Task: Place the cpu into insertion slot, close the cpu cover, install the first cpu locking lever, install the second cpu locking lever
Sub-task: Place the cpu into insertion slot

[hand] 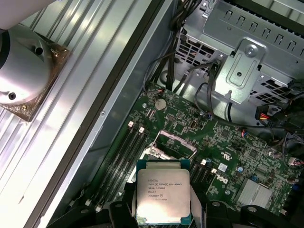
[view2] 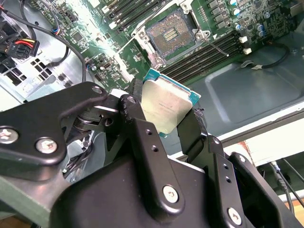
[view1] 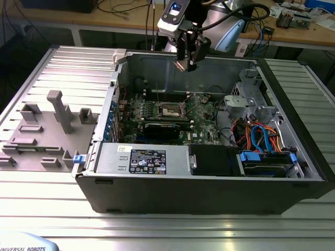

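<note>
Pinching the chip [view2: 166, 107] by two opposite edges, the gripper [view1: 185, 63] hung in the upper middle of the exterior view, well above the socket [view1: 171, 110] at that frame's centre. The chip looked light, stiff and fragile underneath, so its edges seemed the right hold.

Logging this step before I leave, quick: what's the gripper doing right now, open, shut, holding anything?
Gripper: shut on the chip, held up above the empty socket in the open computer case.
</note>
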`<state>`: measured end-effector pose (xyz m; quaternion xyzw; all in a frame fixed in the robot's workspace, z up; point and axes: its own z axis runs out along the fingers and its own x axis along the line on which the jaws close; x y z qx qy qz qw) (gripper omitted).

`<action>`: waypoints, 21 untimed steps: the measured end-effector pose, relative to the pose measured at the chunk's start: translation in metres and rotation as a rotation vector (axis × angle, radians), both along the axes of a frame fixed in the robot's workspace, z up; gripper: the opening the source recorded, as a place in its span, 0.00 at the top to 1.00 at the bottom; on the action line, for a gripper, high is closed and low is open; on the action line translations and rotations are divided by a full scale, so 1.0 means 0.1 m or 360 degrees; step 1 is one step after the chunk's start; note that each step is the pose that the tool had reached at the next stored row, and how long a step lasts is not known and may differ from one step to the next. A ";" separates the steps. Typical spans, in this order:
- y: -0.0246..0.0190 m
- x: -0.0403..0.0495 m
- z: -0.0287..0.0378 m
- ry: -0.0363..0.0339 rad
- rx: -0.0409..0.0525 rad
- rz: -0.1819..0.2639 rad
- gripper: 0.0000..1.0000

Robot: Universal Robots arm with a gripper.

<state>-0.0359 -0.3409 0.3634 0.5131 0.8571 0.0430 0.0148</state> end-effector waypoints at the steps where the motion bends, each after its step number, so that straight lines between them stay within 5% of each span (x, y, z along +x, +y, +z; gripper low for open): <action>1: 0.000 0.000 0.000 0.0000 0.0000 -0.0001 0.46; 21: 0.000 -0.001 -0.014 0.0000 -0.0001 -0.0036 0.46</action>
